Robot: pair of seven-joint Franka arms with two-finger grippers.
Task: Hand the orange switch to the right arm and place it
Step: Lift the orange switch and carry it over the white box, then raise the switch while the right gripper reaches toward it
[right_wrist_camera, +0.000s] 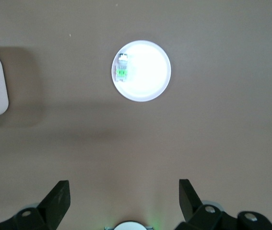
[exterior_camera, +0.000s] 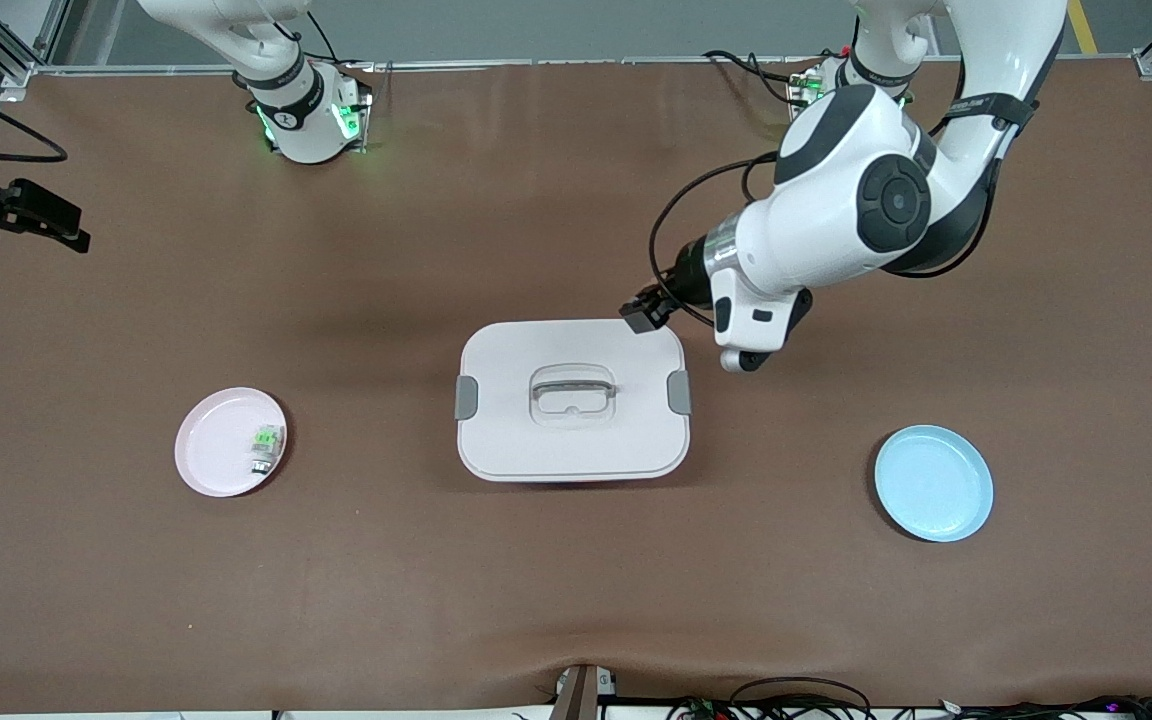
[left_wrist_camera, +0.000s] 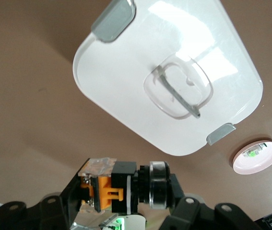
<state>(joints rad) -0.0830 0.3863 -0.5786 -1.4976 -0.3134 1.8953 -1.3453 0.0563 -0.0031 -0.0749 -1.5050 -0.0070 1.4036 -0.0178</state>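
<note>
With the orange switch (left_wrist_camera: 121,191) clamped in the left gripper (exterior_camera: 644,312) over the lidded white box (exterior_camera: 576,450), I think the wide-open right gripper (right_wrist_camera: 124,199), high over the table, should come to its free end.

The lidded container (exterior_camera: 572,400) sits at the centre of the front view, with one plate (exterior_camera: 230,441) at the lower left of the frame, toward the right arm's end of the table, and a second plate (exterior_camera: 933,482) at the lower right, toward the left arm's end. A small switch (exterior_camera: 265,448) lies in the lower-left plate, close to the rim on the container's side. The left gripper (exterior_camera: 648,311) is over the container's upper right corner and holds the orange switch (left_wrist_camera: 121,190), while the right gripper (exterior_camera: 31,222) waits at the frame's upper left edge.
</note>
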